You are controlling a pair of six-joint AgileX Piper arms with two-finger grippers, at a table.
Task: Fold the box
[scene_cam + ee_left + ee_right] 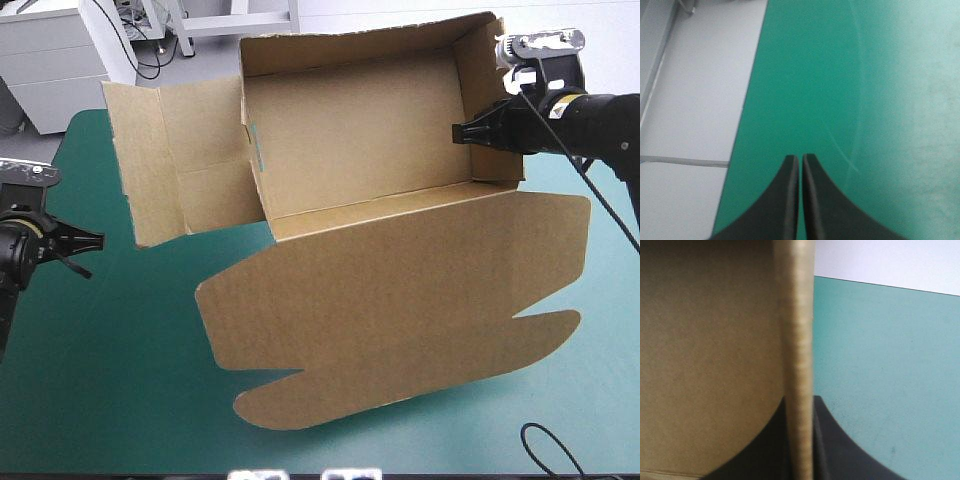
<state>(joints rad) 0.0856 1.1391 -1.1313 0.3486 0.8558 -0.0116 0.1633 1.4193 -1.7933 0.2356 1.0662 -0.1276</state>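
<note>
**A:** Which way is the box pointing?

**B:** Its long axis is running straight ahead of the right gripper, across the table toward the left gripper. The tray is opening upward, and the lid is spreading flat off the long wall, beside the right gripper, toward the table's near edge.

**A:** How is the right gripper holding it?

**B:** Its black fingers are pinching the end wall, one inside the tray and one outside (all but closed, with the board between them).

**A:** And the left one?

**B:** Its fingers are pressing together on nothing, well apart from the unfolded side flap. Bare teal-green cover is lying ahead of it, and the table's edge is running just beside it.
</note>
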